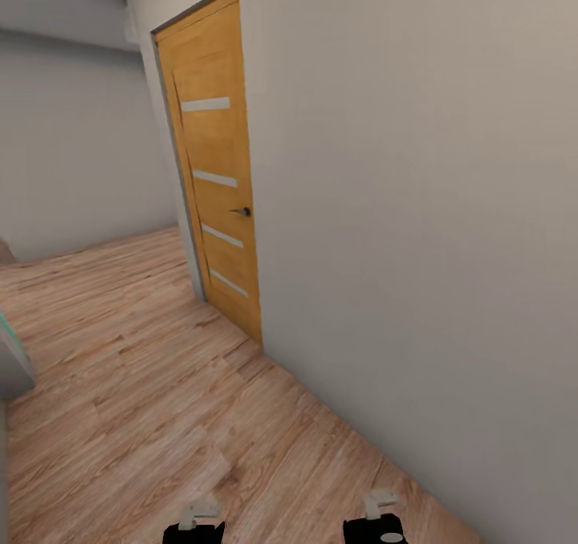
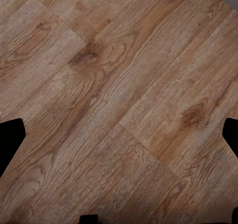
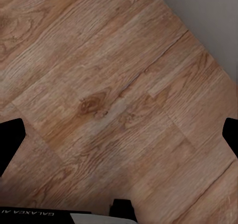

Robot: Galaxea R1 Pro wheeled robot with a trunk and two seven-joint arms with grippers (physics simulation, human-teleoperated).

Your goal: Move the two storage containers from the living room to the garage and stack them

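Storage containers: whereabouts cannot be told from these views, nor long axis or heading.

Seen from the head: light wood plank floor [image 1: 120, 383] running ahead, hemmed on the right by a plain pale wall [image 1: 417, 207] slanting across the path. Set into that wall, a closed honey-coloured door [image 1: 213, 183] with four narrow pale strips and a small dark handle [image 1: 243, 211]. Beyond the door's corner, more planks leading off to a grey far wall [image 1: 72, 143]. At the left edge, part of a pale grey object [image 1: 12, 359] with a teal rim, too cut off to name.

Left gripper [image 2: 119, 137]: spread wide, black fingertips [image 2: 11, 140] at opposite edges of its wrist view, nothing between them, bare planks below. Right gripper [image 3: 119, 137]: likewise spread wide and pinching nothing, over the same planks.

From both wrists: a strip of the pale wall meeting the floor at one corner. From the head alone: door, handle and far wall.
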